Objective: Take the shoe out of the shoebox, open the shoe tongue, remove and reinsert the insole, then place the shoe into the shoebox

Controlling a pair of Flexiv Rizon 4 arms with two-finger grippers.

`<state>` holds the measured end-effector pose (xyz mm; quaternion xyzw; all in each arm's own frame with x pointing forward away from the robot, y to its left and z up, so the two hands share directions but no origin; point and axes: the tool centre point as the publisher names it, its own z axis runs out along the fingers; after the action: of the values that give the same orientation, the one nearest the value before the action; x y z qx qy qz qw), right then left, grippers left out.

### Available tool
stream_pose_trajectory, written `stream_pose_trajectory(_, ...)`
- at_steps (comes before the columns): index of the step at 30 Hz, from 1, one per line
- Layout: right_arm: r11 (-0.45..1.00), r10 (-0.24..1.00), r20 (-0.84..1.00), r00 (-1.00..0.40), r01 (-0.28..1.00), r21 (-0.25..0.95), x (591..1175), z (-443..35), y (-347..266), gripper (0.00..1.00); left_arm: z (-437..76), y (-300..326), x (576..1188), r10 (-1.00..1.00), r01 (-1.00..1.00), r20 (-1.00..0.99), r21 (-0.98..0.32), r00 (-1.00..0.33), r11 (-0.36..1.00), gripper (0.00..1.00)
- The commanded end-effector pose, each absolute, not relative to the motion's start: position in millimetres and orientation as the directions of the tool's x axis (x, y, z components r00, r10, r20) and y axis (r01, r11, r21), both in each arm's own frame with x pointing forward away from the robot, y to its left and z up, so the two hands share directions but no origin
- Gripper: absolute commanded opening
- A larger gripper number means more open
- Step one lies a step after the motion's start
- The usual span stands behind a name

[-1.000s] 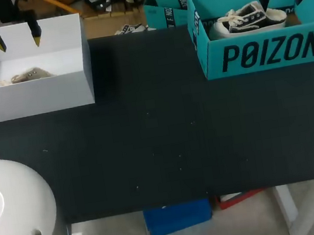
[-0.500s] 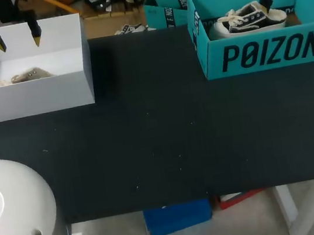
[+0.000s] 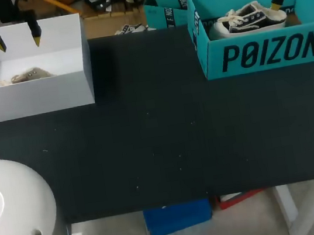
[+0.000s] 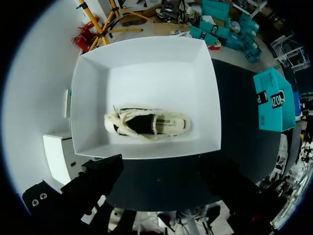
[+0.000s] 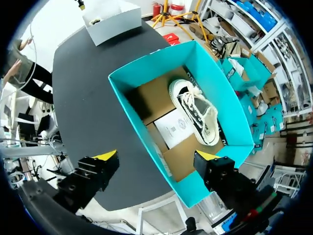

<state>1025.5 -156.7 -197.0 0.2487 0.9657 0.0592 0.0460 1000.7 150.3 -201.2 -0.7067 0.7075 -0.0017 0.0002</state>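
Resting in the teal shoebox [image 3: 265,53] at the frame's upper right, the black-and-white shoe [image 3: 250,18] looked light and floppy, its firmer heel likely the surest hold. Both the right gripper [image 5: 156,155] and left gripper [image 3: 16,39] gaped open.

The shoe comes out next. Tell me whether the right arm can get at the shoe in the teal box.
Probably yes. The right gripper hangs open above the lidless box, and nothing covers the shoe lying on its bottom.
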Motion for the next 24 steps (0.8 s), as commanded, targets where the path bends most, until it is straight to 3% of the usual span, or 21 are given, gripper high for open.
stream_pose_trajectory(1,0.990,0.139,-0.085,-0.987,0.137,0.021,1037,-197,-153,1.00,-201,150,1000,-1.000,-1.000,0.001,-0.001,-0.001,0.001,1.00)
stream_pose_trajectory(13,0.989,0.144,-0.084,-0.986,0.142,0.028,1036,-199,-152,1.00,-201,150,1000,-1.000,-1.000,0.001,-0.001,-0.001,0.001,1.00)
stream_pose_trajectory(24,1.000,0.005,-0.075,-0.997,0.004,0.014,1057,-213,-142,1.00,-201,150,1000,-1.000,-1.000,0.001,-0.001,-0.001,0.001,1.00)
